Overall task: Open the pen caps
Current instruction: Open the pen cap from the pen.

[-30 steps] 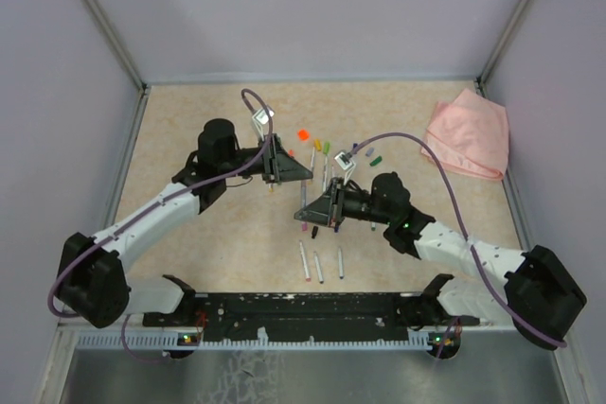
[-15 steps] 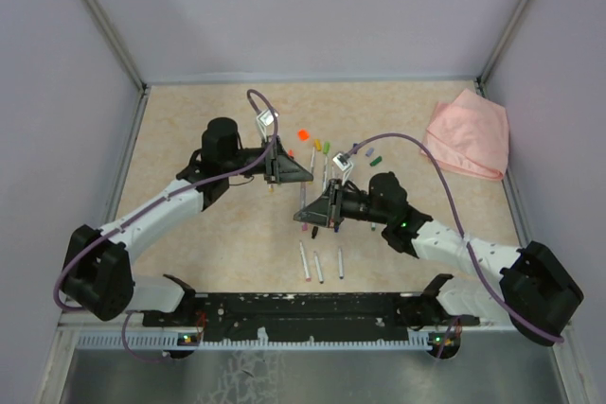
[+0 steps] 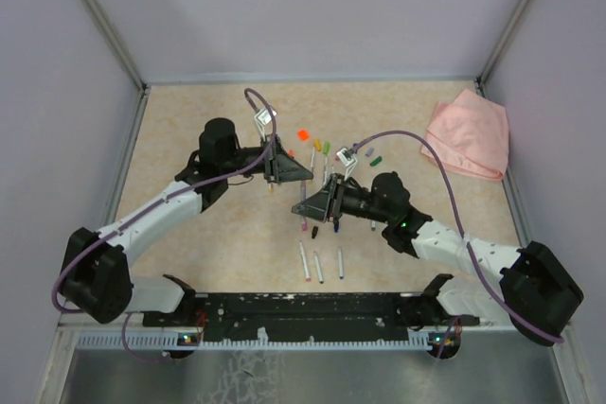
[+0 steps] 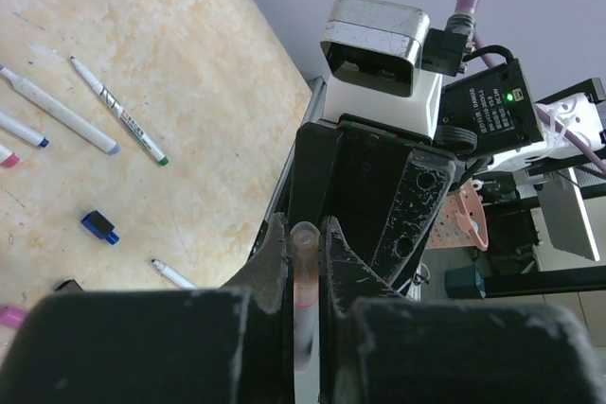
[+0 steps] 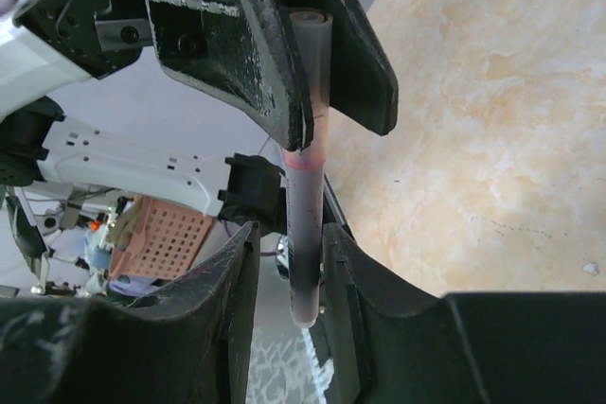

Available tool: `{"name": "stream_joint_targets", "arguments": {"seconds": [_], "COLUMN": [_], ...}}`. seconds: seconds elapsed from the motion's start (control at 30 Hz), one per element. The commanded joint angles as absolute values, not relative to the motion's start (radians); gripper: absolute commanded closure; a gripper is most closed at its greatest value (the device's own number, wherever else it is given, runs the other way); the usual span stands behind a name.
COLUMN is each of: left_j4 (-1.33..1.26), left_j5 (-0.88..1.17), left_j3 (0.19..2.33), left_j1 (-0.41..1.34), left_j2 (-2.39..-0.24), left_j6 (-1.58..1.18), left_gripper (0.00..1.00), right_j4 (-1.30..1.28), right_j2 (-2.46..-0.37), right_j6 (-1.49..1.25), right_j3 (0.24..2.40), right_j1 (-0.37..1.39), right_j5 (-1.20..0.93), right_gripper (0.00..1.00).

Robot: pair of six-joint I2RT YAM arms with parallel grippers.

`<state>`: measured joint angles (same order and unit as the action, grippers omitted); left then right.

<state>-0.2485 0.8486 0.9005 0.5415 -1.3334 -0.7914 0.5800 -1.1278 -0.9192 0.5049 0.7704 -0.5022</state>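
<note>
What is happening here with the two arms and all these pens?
Both arms are working on one pen, held up off the table. The left gripper is shut on it. The right gripper has its jaws a little apart around the other end, with a gap showing. Several loose caps and other pens lie on the table, so part of the job looks done.

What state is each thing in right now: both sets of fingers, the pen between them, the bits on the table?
Slim whitish plastic pen with pink band: held in the air between both arms.
Left gripper: fingers shut on the pen.
Right gripper: fingers slightly parted around the pen's other end.
Small orange plastic cap: loose on the table.
Pink cloth: crumpled.
</note>
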Motion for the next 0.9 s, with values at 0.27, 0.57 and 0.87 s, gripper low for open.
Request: {"name": "stream_joint_targets", "arguments": {"seconds": [0.27,0.57,0.87], "left_j4": [-0.328,-0.369,-0.460], "left_j5": [0.813,0.729,0.670], "left_j3": [0.900,1.050,1.314], "left_j1": [0.536,0.426,0.272], "left_j2": [-1.285,-1.342,-1.521], "left_j6": [-0.772,-0.703,-0.798], "left_gripper": [1.00,1.00,1.00], "right_j4": [0.710,0.791,0.783], "right_j2": [-1.152,-1.189,-1.196], "right_j6": [-1.008,-1.065,-1.070], "right_j3": [0.541,0.521,0.520], "right_j1": [0.776,0.788,0.809], "right_j5": [-0.475,-0.531,-0.543], "right_gripper": [0.99,1.00,1.00]}}
